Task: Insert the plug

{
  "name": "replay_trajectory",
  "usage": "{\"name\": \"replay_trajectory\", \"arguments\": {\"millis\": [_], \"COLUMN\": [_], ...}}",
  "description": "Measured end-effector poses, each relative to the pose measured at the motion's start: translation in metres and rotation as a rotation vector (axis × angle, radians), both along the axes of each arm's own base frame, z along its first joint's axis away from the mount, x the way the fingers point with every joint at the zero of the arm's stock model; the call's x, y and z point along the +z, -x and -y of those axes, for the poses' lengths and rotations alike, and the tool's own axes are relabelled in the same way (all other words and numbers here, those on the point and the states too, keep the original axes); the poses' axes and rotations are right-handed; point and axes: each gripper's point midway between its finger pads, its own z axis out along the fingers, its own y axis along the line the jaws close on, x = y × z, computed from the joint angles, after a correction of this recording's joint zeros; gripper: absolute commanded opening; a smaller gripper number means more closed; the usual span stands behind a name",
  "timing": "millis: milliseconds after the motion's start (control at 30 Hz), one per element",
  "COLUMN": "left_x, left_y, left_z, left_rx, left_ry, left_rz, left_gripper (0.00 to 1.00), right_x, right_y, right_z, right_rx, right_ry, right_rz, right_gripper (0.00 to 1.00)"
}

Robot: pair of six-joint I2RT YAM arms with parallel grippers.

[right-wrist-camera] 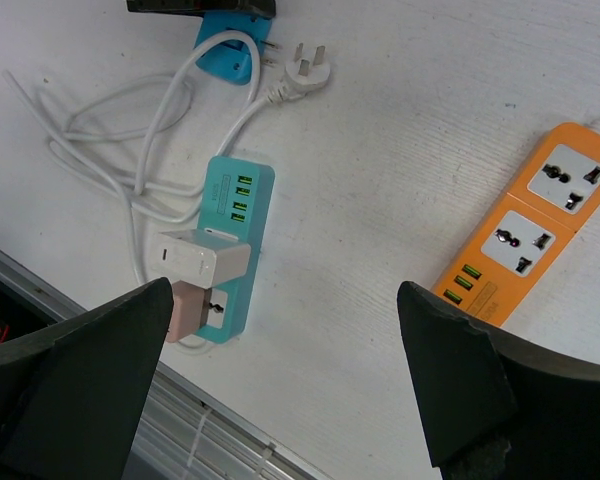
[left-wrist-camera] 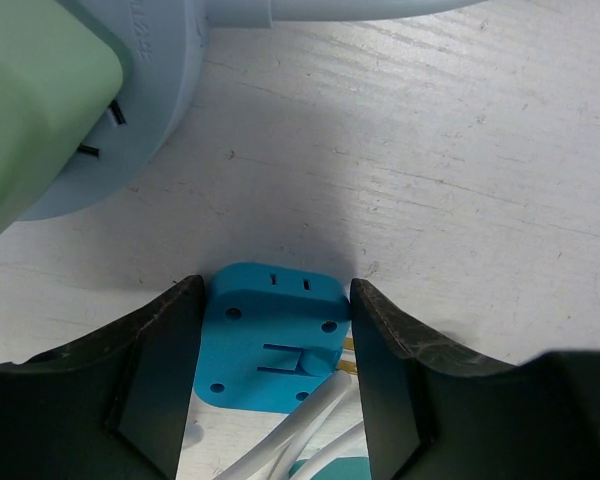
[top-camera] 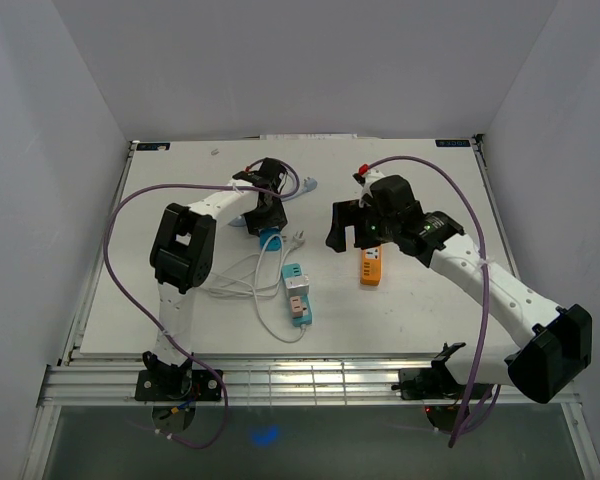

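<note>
The white tabletop (top-camera: 410, 310) carries an orange power strip (right-wrist-camera: 525, 235) at the right of the right wrist view and a teal power strip (right-wrist-camera: 238, 190) left of centre. The right fingers (right-wrist-camera: 460, 380) stand spread wide above the bare stretch between the strips, holding nothing. In the lower middle of the left wrist view, the blue plug (left-wrist-camera: 270, 340) lies between the left fingers (left-wrist-camera: 160, 370); they flank it closely and grip it.
</note>
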Motion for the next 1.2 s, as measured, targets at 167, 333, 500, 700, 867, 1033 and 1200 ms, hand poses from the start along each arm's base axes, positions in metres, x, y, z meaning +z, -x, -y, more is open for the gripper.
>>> {"name": "replay_trajectory", "arguments": {"millis": [167, 333, 500, 700, 867, 1033, 1200], "left_x": [0.006, 0.024, 0.042, 0.06, 0.098, 0.158, 0.202], "left_y": [-0.002, -0.018, -0.038, -0.052, -0.051, -0.039, -0.024], "left_z": [-0.001, 0.0, -0.001, -0.002, 0.001, 0.009, 0.022], "left_rx": [-0.013, -0.02, -0.012, -0.015, -0.027, -0.044, -0.078], "left_ry": [-0.013, -0.02, -0.028, -0.031, 0.014, 0.128, 0.256], "left_rz": [0.003, 0.077, 0.186, 0.279, 0.349, 0.437, 0.485], "left_gripper": [0.53, 0.52, 0.52, 0.52, 0.53, 0.53, 0.53], "right_x": [-0.008, -0.011, -0.01, 0.005, 0.017, 0.016, 0.007], "right_y": [0.0, -0.004, -0.009, -0.017, -0.022, -0.03, -0.037], "right_z": [-0.003, -0.01, -0.018, -0.026, -0.032, -0.037, -0.049], "right_rx": [0.03, 0.071, 0.098, 0.126, 0.145, 0.146, 0.146], "right_ry": [-0.011, -0.063, -0.117, -0.18, -0.252, -0.336, -0.414], "right_rz": [0.007, 0.028, 0.062, 0.118, 0.151, 0.148, 0.113], "right_gripper": [0.99, 0.99, 1.0, 1.0, 0.93, 0.88, 0.83]}}
